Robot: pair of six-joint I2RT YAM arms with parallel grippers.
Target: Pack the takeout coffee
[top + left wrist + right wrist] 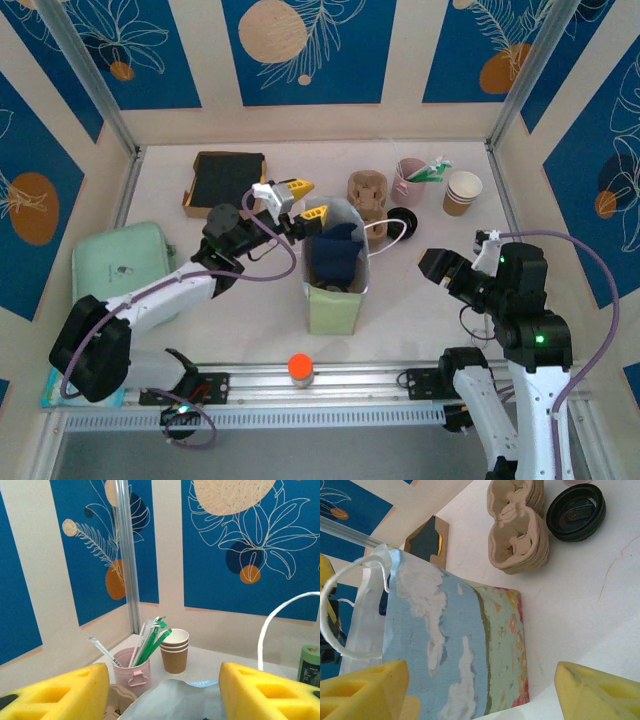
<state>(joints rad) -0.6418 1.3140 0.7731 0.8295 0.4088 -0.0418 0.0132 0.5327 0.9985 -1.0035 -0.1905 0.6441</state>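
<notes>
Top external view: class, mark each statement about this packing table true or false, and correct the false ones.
1. The paper bag stands upright with its mouth open. True.
2. The paper cups are stacked inside the bag. False: they stand at the far right of the table, beside the pink cup of straws.
3. The left gripper hovers at the bag's mouth with its jaws open. True.
4. The black lid lies to the left of the bag. False: it lies to the right of the bag, near the cup carriers.
5. A pale green case lies at the left of the table. True.
</notes>
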